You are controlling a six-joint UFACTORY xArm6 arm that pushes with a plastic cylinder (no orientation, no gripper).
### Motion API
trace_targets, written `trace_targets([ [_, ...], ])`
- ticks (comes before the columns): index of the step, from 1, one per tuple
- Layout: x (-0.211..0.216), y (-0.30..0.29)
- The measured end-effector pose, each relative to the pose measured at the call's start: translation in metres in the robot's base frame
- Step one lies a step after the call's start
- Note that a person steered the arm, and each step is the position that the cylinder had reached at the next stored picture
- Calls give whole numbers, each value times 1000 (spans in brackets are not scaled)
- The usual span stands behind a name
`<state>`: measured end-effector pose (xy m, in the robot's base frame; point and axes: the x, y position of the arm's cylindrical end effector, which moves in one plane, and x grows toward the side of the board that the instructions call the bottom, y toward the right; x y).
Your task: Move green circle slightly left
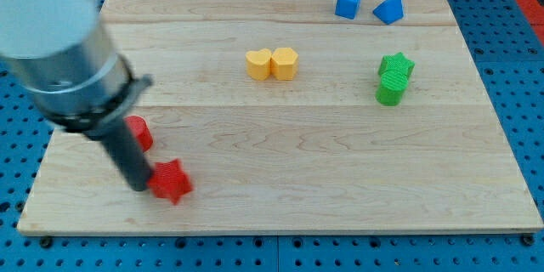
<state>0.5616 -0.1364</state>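
Observation:
The green circle block [391, 87] sits at the view's right on the wooden board [340, 161], touching a green star block [396, 65] just above it. My tip [140, 187] is far away at the view's lower left, touching the left side of a red star block [172, 180]. A second red block [138, 133] lies just above, partly hidden behind the rod.
Two yellow blocks [272, 64] sit together at the top centre. A blue cube [348, 2] and a blue triangular block [388, 8] lie at the top right. The arm's grey body [64, 51] covers the board's upper left corner.

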Motion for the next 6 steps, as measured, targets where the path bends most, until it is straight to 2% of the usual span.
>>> trace_targets([
  [1,0,79],
  [2,-11,50],
  [3,-68,83],
  [5,-89,314],
  [6,-120,358],
])
